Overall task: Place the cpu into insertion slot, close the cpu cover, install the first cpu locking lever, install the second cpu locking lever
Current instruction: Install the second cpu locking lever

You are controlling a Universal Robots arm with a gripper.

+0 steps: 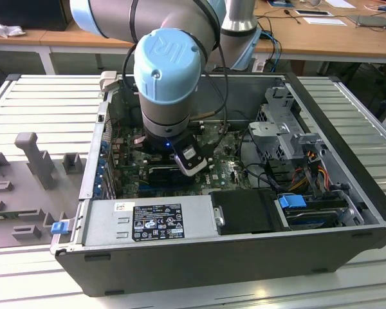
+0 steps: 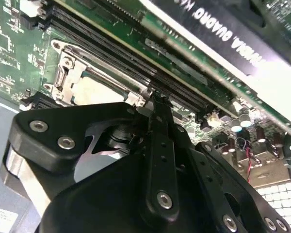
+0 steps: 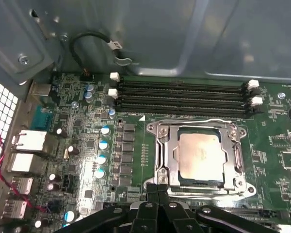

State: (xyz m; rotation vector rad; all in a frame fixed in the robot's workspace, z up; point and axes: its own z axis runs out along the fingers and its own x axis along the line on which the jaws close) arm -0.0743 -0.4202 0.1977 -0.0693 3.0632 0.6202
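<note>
The insertion slot (image 3: 153, 128) sits on the green board inside the open computer case (image 1: 347, 161). The pale cpu (image 3: 200, 154) lies flat in it, and the silver cpu cover (image 3: 167, 156) is down around it, so the chip shows through the window. A thin wire locking lever (image 3: 199, 121) runs along the side of the slot by the memory slots. My gripper (image 3: 158, 187) is shut, its black fingers together at one corner of the slot's rim, with nothing seen between them. In the second wrist view the gripper (image 2: 155, 100) stands just beside the cpu (image 2: 94, 90).
Black memory slots (image 3: 184, 97) run beside the slot, and capacitors (image 3: 104, 145) stand close by. A long black card (image 2: 242, 43) crosses the board near the fingers. The power supply (image 1: 148, 222) and drive cage (image 1: 276, 129) line the case. Grey fixtures (image 1: 35, 158) sit on the exterior view's left.
</note>
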